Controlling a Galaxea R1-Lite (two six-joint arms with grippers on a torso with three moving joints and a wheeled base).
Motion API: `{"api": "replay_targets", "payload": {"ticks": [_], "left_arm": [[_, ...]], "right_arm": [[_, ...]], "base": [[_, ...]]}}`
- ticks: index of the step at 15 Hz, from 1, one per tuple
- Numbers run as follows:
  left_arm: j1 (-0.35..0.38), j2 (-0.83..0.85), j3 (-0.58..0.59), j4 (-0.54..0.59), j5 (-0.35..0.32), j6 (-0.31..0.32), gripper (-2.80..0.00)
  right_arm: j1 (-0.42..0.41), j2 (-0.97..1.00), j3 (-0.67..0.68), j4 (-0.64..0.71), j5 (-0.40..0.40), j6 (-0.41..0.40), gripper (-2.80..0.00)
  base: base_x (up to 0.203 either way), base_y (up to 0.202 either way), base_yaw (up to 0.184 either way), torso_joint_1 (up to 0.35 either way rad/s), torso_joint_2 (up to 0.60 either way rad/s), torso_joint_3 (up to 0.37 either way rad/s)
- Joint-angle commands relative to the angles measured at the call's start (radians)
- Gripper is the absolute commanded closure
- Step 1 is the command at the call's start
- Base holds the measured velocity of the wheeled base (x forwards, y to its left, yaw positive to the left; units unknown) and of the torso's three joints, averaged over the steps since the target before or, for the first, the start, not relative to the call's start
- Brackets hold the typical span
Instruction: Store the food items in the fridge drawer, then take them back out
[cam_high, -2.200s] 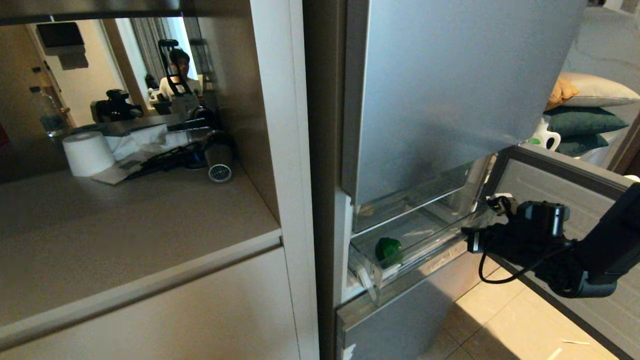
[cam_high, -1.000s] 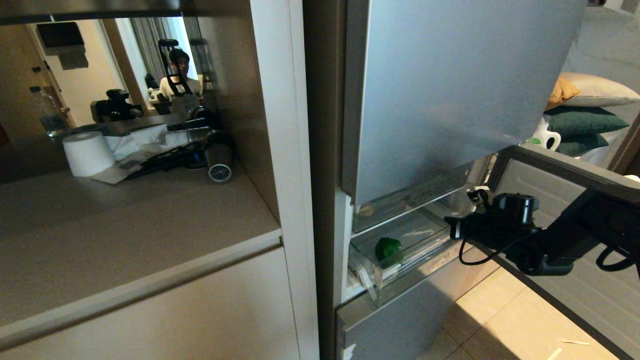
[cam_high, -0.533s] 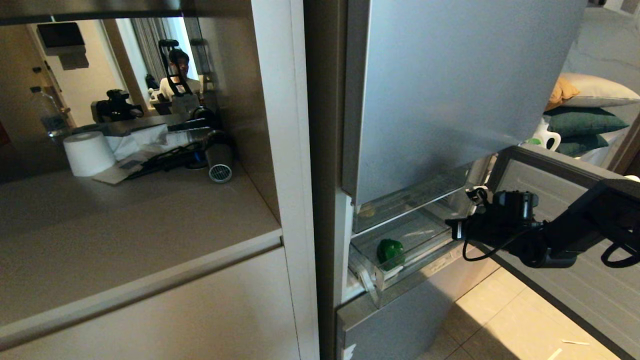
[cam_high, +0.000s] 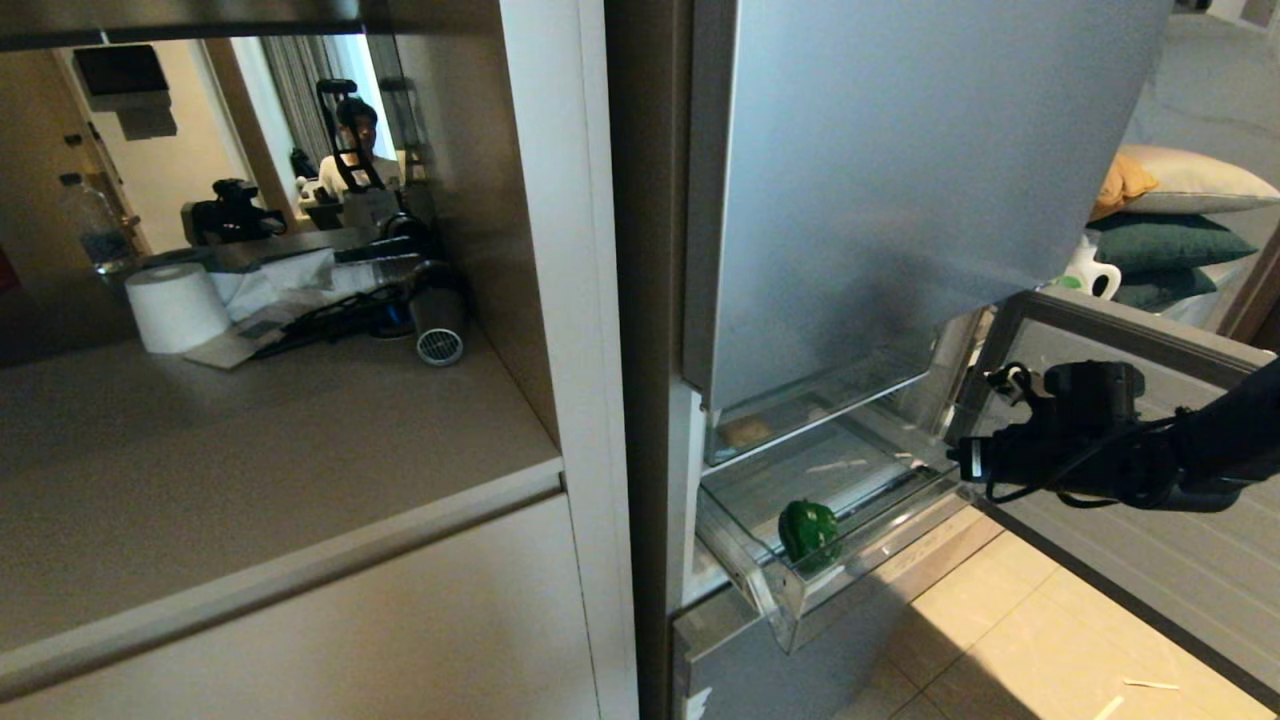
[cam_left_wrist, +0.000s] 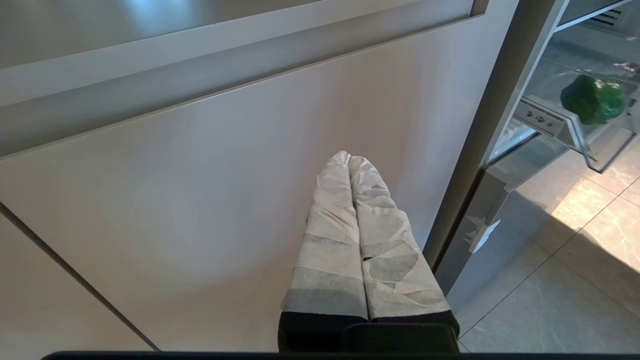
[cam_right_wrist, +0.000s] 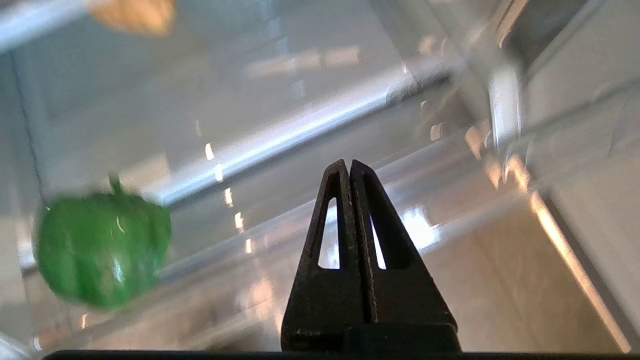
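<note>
A: What sits closest to the robot?

B: The left gripper (cam_left_wrist: 348, 159), parked low in front of the beige cabinet door (cam_left_wrist: 210, 165). Its paper-wrapped fingers (cam_left_wrist: 330, 240) are pressed together, holding nothing.

A: And the right gripper?

B: The right gripper (cam_high: 958, 462) reaches in from the right, at the right end of the fridge drawer (cam_high: 870, 560). In the right wrist view its black fingers (cam_right_wrist: 327, 280) meet along their whole length, with nothing between them. Whether the tips touch the drawer's clear rim, I cannot tell.

A: Where is the food?

B: The green bell pepper (cam_high: 809, 531) lies inside the drawer, near its front wall and towards the left end. The drawer is pulled partly out under the silver fridge door (cam_high: 900, 180). Further back, a tan potato (cam_high: 745, 432) lies just under the edge of the shelf above the drawer.

A: Anything beyond that?

B: To the left, on the counter (cam_high: 250, 450), stand a white paper roll (cam_high: 176, 306) and some dark clutter in front of a mirrored back wall. To the far right, cushions (cam_high: 1170, 240) are stacked beyond the open lower door panel (cam_high: 1200, 560).
</note>
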Motion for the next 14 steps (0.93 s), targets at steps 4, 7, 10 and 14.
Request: {"api": "replay_targets", "payload": {"ticks": [4,7,10,14], "left_arm": [[0.0,0.0,0.0,0.0,0.0,0.0,0.0],[0.0,0.0,0.0,0.0,0.0,0.0,0.0],[0.0,0.0,0.0,0.0,0.0,0.0,0.0],[0.0,0.002,0.0,0.0,0.0,0.0,0.0]], "right_arm": [[0.009,0.025,-0.047,-0.018,0.013,-0.001,0.0],[0.013,0.063,-0.07,-0.016,0.013,-0.001,0.0],[0.012,0.087,-0.07,-0.014,0.019,-0.001,0.0],[-0.006,0.08,-0.038,0.005,0.017,-0.015,0.0]], "base": [[0.0,0.0,0.0,0.0,0.0,0.0],[0.0,0.0,0.0,0.0,0.0,0.0],[0.0,0.0,0.0,0.0,0.0,0.0],[0.0,0.0,0.0,0.0,0.0,0.0]]}}
